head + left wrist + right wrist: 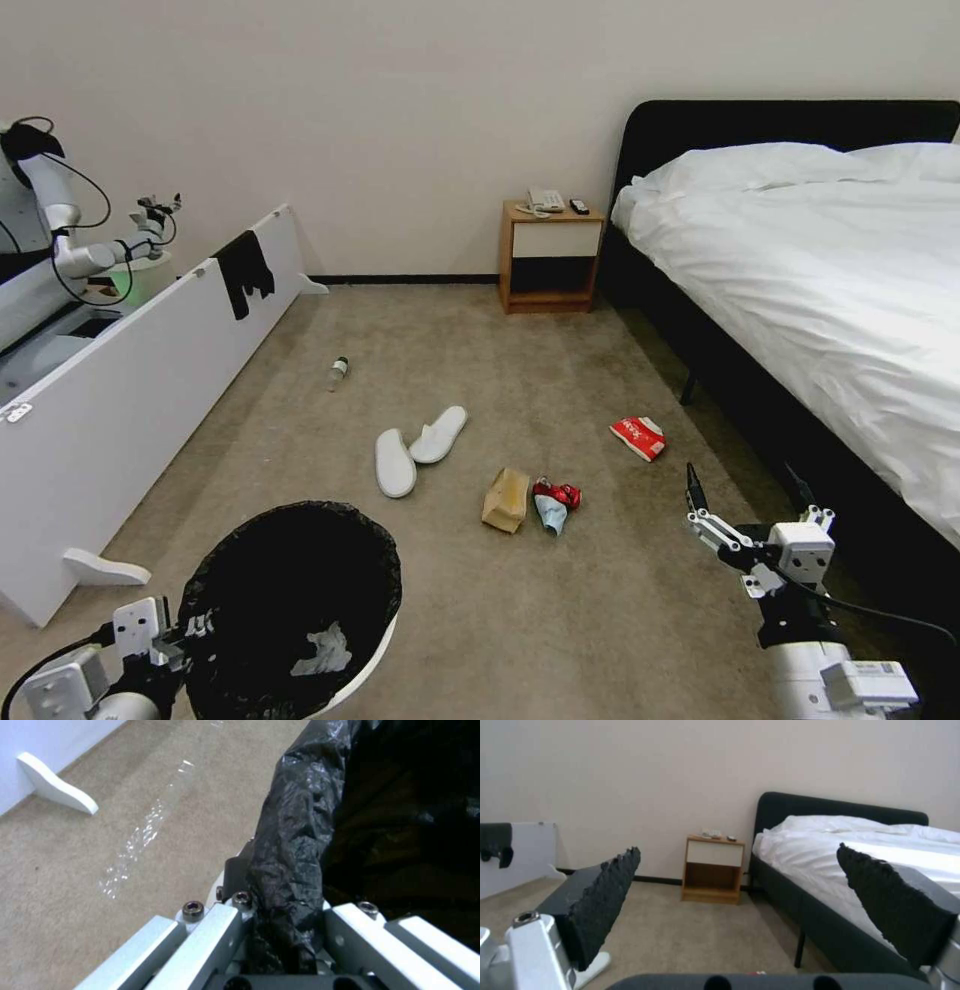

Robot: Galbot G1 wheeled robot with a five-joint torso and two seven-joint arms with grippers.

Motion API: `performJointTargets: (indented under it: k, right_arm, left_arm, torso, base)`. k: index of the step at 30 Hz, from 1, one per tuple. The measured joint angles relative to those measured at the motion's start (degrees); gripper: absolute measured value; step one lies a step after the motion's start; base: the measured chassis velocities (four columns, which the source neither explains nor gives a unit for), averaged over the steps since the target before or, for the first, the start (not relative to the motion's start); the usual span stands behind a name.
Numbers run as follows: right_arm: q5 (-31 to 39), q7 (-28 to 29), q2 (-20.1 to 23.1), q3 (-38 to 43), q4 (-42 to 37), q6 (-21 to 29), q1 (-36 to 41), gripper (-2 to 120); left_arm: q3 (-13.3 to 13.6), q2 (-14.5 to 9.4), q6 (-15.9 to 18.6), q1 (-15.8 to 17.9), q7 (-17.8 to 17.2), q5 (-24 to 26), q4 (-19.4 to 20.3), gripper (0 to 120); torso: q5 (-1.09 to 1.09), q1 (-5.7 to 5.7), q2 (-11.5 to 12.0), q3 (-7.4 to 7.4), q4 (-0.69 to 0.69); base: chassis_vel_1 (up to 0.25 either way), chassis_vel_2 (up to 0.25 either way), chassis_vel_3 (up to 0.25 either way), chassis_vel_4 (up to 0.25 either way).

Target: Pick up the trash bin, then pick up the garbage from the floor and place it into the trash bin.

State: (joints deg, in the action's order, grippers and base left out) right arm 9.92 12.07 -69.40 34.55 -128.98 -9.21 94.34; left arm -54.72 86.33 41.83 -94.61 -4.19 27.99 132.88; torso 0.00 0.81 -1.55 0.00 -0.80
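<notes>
bin (290,600) rim clamped by left gripper (280,930) | right gripper (745,500) open, empty | risk: bag-slick rim slips, bin tips

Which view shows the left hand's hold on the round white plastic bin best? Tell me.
The left wrist view: the left hand is shut on the round white plastic bin, its black-bagged rim between the fingers. The head view shows that hand at the rim from above. The right wrist view faces bed and nightstand.
</notes>
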Motion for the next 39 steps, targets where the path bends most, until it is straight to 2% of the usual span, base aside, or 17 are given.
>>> performJointTargets:
  k: [39]
  right_arm:
    - [-0.55,-0.13,0.3,-0.41,1.05,-0.83,-1.13,100]
  left_arm:
    - [-0.91,-0.35,-0.06,-0.09,0.04,0.47,-0.14,2]
  torso:
    - [0.0,0.01,0.0,0.0,0.0]
  base:
    - [-0.134,0.136,0.13,-0.128]
